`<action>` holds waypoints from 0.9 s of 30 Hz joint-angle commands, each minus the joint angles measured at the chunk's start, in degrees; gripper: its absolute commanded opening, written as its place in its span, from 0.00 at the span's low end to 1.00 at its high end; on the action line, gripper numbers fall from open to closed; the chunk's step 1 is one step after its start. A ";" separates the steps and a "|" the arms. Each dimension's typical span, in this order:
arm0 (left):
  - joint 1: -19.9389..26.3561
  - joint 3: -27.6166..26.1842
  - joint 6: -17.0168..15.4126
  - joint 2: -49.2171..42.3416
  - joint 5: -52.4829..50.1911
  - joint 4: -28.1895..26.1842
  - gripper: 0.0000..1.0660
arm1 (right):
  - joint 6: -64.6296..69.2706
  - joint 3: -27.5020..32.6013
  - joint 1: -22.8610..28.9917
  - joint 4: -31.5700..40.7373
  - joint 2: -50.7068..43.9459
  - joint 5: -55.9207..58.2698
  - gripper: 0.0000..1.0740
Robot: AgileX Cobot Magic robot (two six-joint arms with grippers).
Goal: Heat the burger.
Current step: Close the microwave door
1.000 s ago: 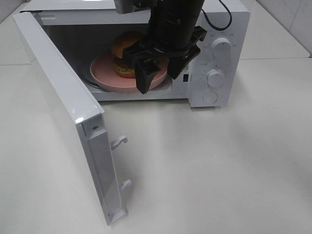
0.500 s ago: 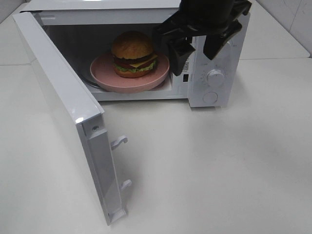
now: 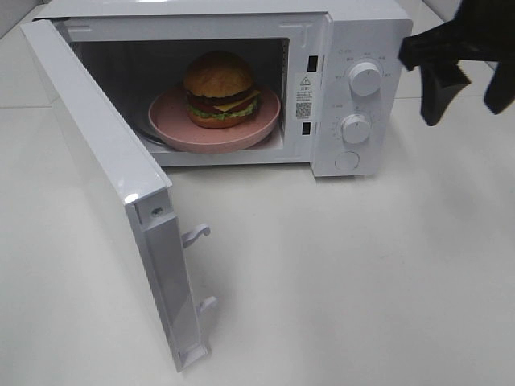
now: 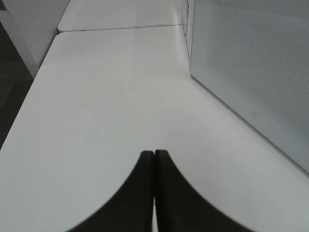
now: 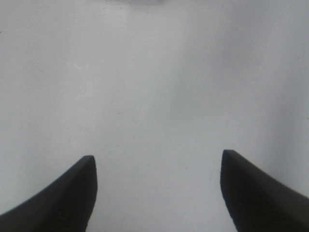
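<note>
My black right gripper (image 3: 467, 108) hangs wide open and empty because the small golden-bun burger (image 3: 219, 88) sits well off to its left, on the pink plate (image 3: 173, 121) inside the open white microwave (image 3: 378, 32).

Bright, even overhead light washes the white counter (image 3: 362, 265), with soft shadows beneath the open microwave door (image 3: 105, 177) and a small glare spot on its edge. The cavity (image 3: 121, 72) sits dimmer. Both wrist views are soft and low-contrast; the right hand (image 5: 157, 154) looks dark, blurred-edged.
</note>
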 commanded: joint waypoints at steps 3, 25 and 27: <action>0.17 0.06 -0.06 -1.26 -0.17 -0.17 0.00 | 0.63 4.93 -4.58 -0.29 -6.88 1.49 0.62; 0.17 0.06 -0.06 -1.26 -0.17 -0.23 0.00 | 1.89 35.92 -4.70 -1.20 -36.04 0.34 0.62; 0.17 0.06 -0.06 -1.26 -0.17 -0.23 0.00 | 1.83 39.13 -4.70 -1.26 -38.39 -0.34 0.62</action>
